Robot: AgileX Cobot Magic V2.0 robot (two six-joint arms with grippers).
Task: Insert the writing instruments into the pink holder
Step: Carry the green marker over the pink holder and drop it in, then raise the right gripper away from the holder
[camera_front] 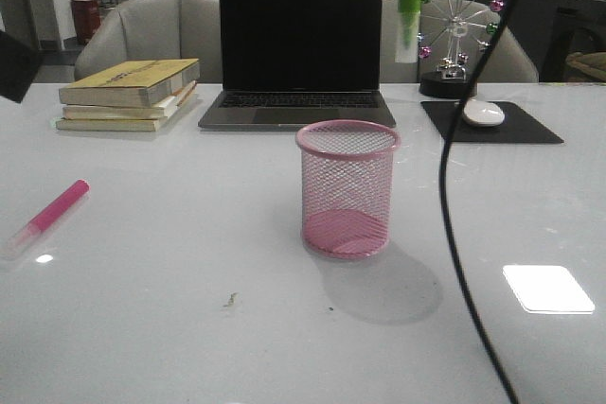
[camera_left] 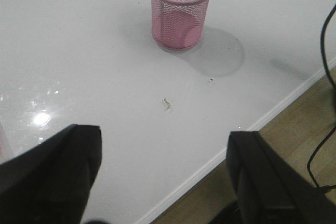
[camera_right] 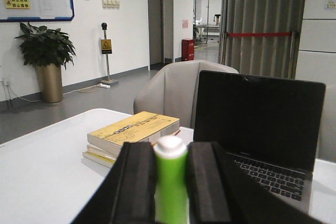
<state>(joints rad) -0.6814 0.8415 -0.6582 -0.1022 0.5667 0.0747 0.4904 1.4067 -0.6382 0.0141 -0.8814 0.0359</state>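
Note:
The pink holder point(camera_front: 347, 188) stands upright and empty in the middle of the white table; the left wrist view shows the holder point(camera_left: 181, 9) too. A lime green marker point(camera_front: 410, 5) hangs upright high above and slightly right of the cup, its whitish cap pointing down. My right gripper point(camera_right: 171, 174) is shut on this green marker point(camera_right: 171, 184); the gripper itself is out of the front view. The bright pink marker point(camera_front: 49, 217) lies flat near the table's left edge. My left gripper point(camera_left: 164, 156) is open over the table's near edge, holding nothing.
A laptop point(camera_front: 298, 49) stands open behind the cup, a stack of books point(camera_front: 131, 94) to its left. A mouse point(camera_front: 483, 113) on a black pad and a ferris-wheel ornament point(camera_front: 458, 30) sit back right. A black cable point(camera_front: 454, 224) hangs right of the cup.

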